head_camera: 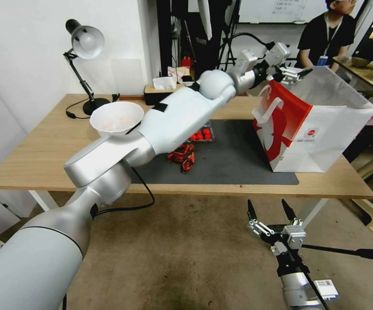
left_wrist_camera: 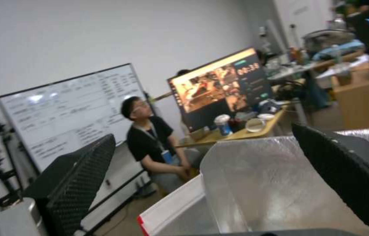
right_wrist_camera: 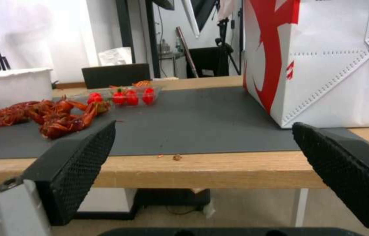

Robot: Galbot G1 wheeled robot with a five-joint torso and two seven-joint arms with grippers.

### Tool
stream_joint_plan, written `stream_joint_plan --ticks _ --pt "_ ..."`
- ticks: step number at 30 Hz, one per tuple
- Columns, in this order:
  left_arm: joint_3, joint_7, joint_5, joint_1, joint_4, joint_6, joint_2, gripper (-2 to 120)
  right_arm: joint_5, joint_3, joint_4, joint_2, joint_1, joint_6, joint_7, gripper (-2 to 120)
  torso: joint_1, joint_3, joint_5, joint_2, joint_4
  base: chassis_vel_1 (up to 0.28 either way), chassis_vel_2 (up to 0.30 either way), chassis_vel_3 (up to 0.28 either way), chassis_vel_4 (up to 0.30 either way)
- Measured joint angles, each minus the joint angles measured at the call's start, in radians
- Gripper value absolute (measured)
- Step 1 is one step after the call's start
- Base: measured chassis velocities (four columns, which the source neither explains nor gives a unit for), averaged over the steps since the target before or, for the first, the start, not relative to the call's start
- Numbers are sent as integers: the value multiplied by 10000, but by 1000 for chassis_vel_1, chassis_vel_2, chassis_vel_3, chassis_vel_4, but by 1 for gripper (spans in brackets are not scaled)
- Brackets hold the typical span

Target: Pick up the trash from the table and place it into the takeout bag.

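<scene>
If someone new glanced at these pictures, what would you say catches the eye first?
The left arm, stretched across the table, holds the left gripper open above the mouth of the red-and-white takeout bag at the table's right end. Red scraps lie on the dark mat, and the right gripper is held open in front of the table's front edge.

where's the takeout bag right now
In the head view the takeout bag stands upright at the right end of the table, partly on the dark mat, with the left tool above its open top.
</scene>
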Motion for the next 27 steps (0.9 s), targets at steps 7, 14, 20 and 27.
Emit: stream_joint_plan --ticks 7,14,20,27 --pt "23 -3498 223 1059 -2249 1149 1567 100 -83 -83 -18 18 -11 -17 0 100 0 1 -5 2 15 0 0 0 0" --pt "-140 -4853 568 1648 -3395 1588 2279 100 -79 -25 -14 92 -40 -22 2 100 0 0 -3 2 7 0 0 0 0" --pt "-79 -7251 858 2432 -5203 2966 3164 100 -75 1 -1 113 -120 -6 1 100 0 -1 -1 2 8 0 0 0 0" --pt "-431 -8003 1046 3638 -6343 3487 4021 100 -114 -19 72 84 -141 -5 2 100 0 -1 -2 2 6 0 0 0 0"
